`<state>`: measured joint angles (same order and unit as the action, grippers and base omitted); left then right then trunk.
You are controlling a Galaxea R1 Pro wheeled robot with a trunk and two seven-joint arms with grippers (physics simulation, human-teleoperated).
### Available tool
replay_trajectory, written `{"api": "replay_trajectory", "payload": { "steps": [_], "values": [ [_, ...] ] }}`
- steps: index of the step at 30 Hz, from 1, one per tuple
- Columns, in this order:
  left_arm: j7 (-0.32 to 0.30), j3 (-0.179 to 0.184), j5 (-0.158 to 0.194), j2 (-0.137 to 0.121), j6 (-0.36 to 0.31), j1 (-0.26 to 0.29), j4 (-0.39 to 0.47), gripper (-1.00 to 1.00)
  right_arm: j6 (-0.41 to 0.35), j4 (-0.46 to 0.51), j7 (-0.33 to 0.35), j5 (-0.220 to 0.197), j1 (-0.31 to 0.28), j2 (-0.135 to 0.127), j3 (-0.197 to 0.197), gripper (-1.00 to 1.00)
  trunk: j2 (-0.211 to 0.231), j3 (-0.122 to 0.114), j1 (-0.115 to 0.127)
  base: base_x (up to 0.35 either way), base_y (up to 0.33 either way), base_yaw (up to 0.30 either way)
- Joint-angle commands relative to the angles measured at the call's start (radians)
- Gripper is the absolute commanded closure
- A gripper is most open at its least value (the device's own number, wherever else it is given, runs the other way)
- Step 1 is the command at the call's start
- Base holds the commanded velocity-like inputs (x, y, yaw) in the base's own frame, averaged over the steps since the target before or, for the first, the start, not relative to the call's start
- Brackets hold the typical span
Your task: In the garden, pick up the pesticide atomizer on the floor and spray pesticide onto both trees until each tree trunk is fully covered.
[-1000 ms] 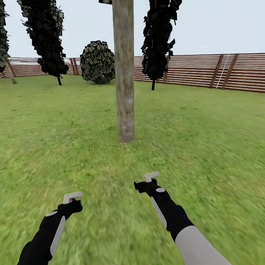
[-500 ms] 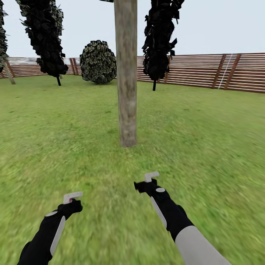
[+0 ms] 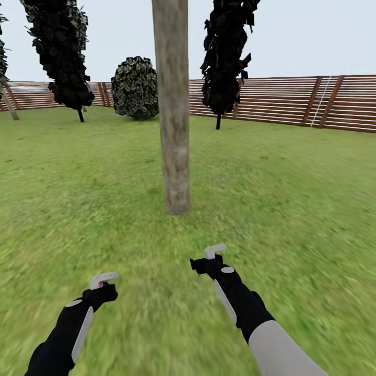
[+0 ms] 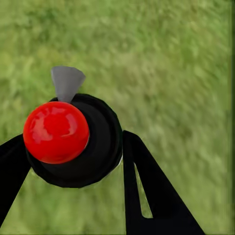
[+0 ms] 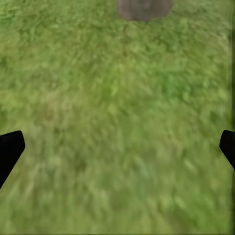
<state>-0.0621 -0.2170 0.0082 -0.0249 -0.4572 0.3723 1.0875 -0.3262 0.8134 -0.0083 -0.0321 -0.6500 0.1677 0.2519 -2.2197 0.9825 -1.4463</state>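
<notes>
Left wrist view: the pesticide atomizer [image 4: 73,139], black with a red top, is held clamped in the left tool [image 4: 73,161] over lawn. Judged light, rigid; body grip suits. Right tool [image 5: 117,147] is spread wide, empty. A tree trunk [image 3: 172,115] stands ahead.

A: Identify the location type.

B: Outdoor garden, simulator render. Ground surface is a continuous green lawn [image 3: 292,209], also visible under both wrist cameras.

A: Boundary?

B: A brown horizontal-slat wooden fence [image 3: 282,102] runs along the far edge, under a pale open sky.

A: Vegetation?

B: One thick, mottled beige-grey tree trunk [image 3: 172,115] stands upright on the grass. Two narrow dark conifers [image 3: 224,57] and a rounded bush [image 3: 136,87] stand near the fence.
</notes>
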Motion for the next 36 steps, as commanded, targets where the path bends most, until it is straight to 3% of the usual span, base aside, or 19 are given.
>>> {"api": "replay_trajectory", "payload": {
  "steps": [1, 21, 36],
  "values": [
    [-0.005, -0.002, 0.000, 0.000, -0.006, 0.000, 0.002, 1.00, -0.005, 0.001, -0.001, -0.003, 0.000, 0.000, 0.001, -1.00, 0.000, 0.001, 0.000, 0.277, -0.161, 0.000],
    [-0.005, -0.001, 0.000, 0.000, -0.007, 0.000, 0.003, 1.00, -0.005, 0.001, -0.001, -0.003, 0.000, 0.000, 0.001, -1.00, 0.000, 0.001, 0.000, 0.290, -0.123, 0.000],
    [-0.007, 0.000, 0.001, 0.000, -0.006, 0.000, 0.008, 1.00, -0.005, 0.001, -0.001, -0.003, 0.000, 0.000, 0.001, -1.00, 0.000, 0.001, 0.000, 0.027, -0.004, 0.000]
  ]
}}
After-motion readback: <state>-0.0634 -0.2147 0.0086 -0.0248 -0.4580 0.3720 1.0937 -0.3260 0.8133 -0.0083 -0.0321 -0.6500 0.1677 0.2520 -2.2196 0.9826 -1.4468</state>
